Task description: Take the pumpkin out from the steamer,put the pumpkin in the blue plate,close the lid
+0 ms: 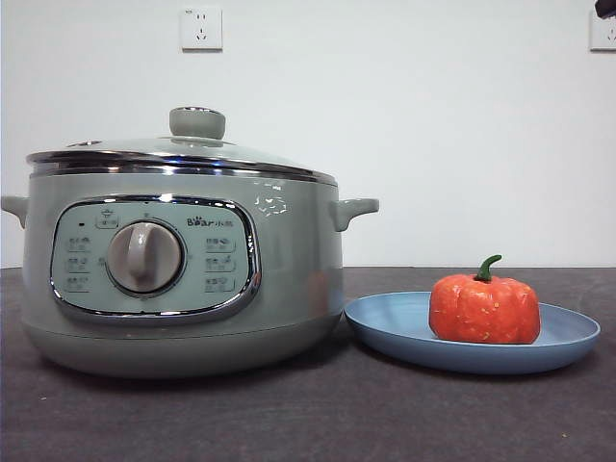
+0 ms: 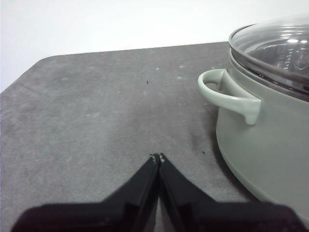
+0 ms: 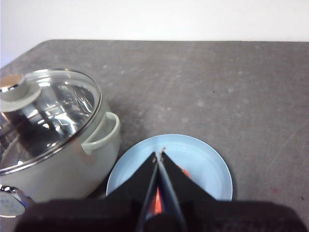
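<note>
The orange-red pumpkin with its green stem sits upright in the blue plate, right of the steamer. The glass lid with its pale green knob rests on the steamer's rim. My right gripper hangs shut and empty high above the plate; a bit of the pumpkin shows past its jaws, and the lidded steamer stands beside. My left gripper is shut and empty over bare table, beside the steamer's side handle. In the front view only a black tip shows at the top right corner.
The dark grey table runs in front of the pot and plate. A white wall with two sockets stands behind. The table's rounded far corner shows in the left wrist view.
</note>
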Robot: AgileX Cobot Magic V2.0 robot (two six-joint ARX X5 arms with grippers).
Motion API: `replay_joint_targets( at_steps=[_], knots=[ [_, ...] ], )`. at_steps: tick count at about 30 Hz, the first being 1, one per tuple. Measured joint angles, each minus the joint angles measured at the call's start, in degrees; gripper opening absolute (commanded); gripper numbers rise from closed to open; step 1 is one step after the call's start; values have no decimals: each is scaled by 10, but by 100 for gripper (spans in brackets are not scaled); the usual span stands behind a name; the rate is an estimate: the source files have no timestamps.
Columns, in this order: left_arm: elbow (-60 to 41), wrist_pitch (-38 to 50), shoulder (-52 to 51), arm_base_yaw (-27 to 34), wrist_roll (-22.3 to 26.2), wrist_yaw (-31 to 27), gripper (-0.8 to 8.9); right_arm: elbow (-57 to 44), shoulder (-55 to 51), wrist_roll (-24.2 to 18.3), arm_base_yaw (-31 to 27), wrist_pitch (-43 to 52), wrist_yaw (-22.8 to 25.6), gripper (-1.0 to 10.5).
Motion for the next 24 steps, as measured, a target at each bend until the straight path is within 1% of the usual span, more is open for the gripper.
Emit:
replay_joint_targets(
  at_steps=[10, 14, 16, 18, 21, 24],
  knots=[
    [0, 0, 0, 0, 0, 0, -3, 0, 0, -2, 0, -16, 0, 1],
    [0, 0, 0, 0, 0, 0, -3, -5, -23, -43, -9, -39, 7, 1],
    [0, 0, 0, 0, 0, 0, -3, -21, -54, -73, -38, -28, 7, 1],
    [0, 0, 0, 0, 0, 0, -3, -42, -85, -90, -76, 2, -6, 1],
    [0, 0, 0, 0, 0, 0, -3, -102, -132, -104, -159, 70, -63, 1],
    [0, 0, 0, 0, 0, 0, -3, -172, -173, -110, -226, 117, -94, 1]
  ],
)
